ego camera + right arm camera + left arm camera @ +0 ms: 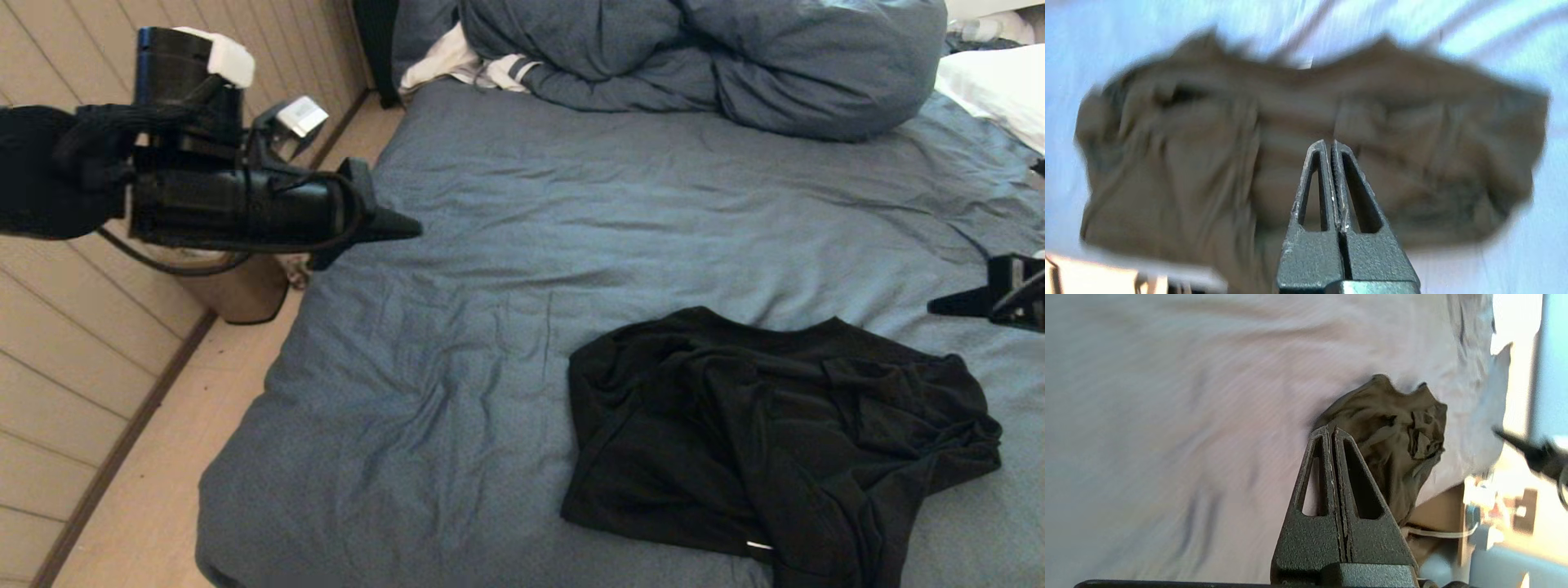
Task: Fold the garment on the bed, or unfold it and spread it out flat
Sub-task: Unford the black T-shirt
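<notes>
Left gripper sits at the left of my head view, arm stretched level above the bed's left edge, fingers pressed flat together with nothing between them; the left wrist view confirms it, both fingers meeting tip to tip. Right gripper pokes in at the right edge of the head view, just above the shirt's upper right corner and clear of the cloth, and the right wrist view shows its jaws clamped together on nothing too.

The garment, a black T-shirt, lies crumpled in the lower right of the head view, bunched and folded over itself, plain black side up. I can read no print or lettering on it; only a tiny white fleck near its lower hem. It rests on the bed, whose slate-blue sheet is creased all over.

Along the top of the frame a bulky blue duvet is heaped, a white cloth tucked at its left end, a white pillow at the upper right. Left of the bed, pale floor and a wood-panelled wall.
</notes>
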